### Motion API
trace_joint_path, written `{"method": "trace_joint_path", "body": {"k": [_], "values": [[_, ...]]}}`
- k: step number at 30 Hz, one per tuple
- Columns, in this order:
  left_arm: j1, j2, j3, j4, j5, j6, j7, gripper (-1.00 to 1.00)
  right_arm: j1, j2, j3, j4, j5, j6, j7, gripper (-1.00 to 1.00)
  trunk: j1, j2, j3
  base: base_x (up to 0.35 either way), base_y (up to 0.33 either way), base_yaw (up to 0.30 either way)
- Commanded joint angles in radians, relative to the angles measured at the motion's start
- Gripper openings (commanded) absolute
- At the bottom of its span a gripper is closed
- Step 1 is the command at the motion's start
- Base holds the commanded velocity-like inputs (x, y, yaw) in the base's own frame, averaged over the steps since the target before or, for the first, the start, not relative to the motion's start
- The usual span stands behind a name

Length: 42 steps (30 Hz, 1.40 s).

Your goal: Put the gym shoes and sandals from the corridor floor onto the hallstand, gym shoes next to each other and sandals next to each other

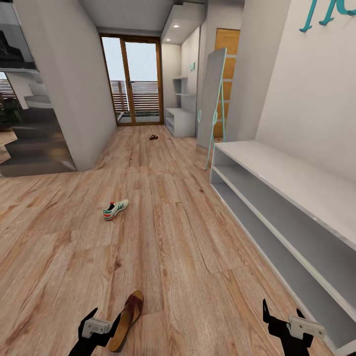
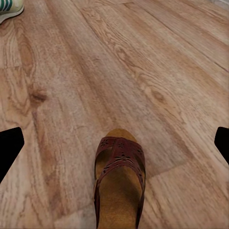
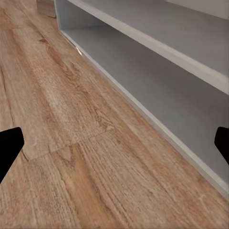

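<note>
sandal (image 1: 127, 321) near on floor (image 1: 163, 237), gym shoe (image 1: 115, 209) beyond, hallstand (image 1: 291, 207) right

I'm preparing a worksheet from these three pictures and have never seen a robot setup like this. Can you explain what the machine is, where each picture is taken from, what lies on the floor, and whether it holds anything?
This is a simulated wheeled robot with two arms. The large picture comes from its head camera, looking down a corridor; the black shapes at the bottom are its left gripper and right gripper. The other two pictures come from cameras on each wrist. On the wooden floor lie a brown sandal just before the left gripper, a white gym shoe farther off, and a small dark item near the glass door, too small to name. The white shoe rack stands along the right wall, with no shoes on the part shown. Both grippers are open and hold nothing.
</note>
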Motion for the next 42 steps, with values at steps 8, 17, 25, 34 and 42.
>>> {"method": "trace_joint_path", "body": {"k": [8, 17, 25, 34, 42], "values": [[0.000, 0.002, 0.001, 0.000, 0.000, 0.000, 0.000, 1.00, 0.000, 0.000, 0.000, -0.001, 0.000, 0.001, 0.000, 1.00, 0.000, 0.000, 0.000, 0.000, 0.000, 0.000], [0.000, 0.003, 0.001, 0.000, 0.000, 0.000, 0.000, 1.00, 0.000, 0.000, -0.001, 0.000, 0.000, 0.002, 0.000, 1.00, 0.000, 0.000, -0.005, 0.000, 0.000, 0.000], [0.000, 0.003, 0.001, 0.000, 0.000, 0.000, 0.000, 1.00, 0.000, 0.000, -0.001, 0.000, 0.000, 0.003, 0.000, 1.00, 0.000, 0.000, -0.013, 0.000, 0.000, 0.000], [0.000, 0.003, 0.000, 0.000, 0.000, 0.000, 0.000, 1.00, 0.000, 0.000, -0.001, 0.000, 0.000, 0.002, 0.001, 1.00, 0.000, 0.000, -0.017, 0.000, 0.000, 0.000], [0.000, 0.003, 0.000, 0.000, 0.000, 0.000, 0.000, 1.00, 0.000, 0.000, 0.000, 0.000, 0.000, 0.003, 0.002, 1.00, 0.000, 0.000, -0.019, 0.000, 0.000, 0.000]]}}
